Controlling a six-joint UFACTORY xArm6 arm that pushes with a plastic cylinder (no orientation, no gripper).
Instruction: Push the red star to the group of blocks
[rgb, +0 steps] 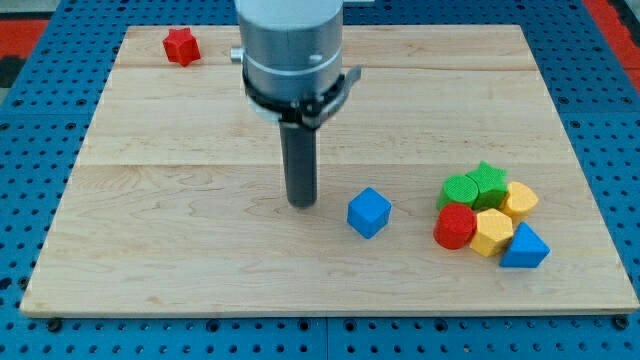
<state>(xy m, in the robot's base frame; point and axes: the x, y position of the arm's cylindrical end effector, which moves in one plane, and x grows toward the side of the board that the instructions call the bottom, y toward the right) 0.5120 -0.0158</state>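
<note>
Group of blocks (490, 215) at the view's right, low on the tabletop (180, 250). Blue cube (369, 212) just right of my tip (302, 204), apart. Tip is a bare rod, holding nothing. Red star (181, 46) far up-left of tip, near the top edge.

Lab or robotics test bench. Evidence: pale wooden board (200, 150) laid on a blue perforated base (40, 110) with a regular hole grid; grey cylindrical arm housing (290, 45) above it, carrying a dark rod; small coloured plastic blocks (490, 215) on the board. No domestic furnishings visible.
</note>
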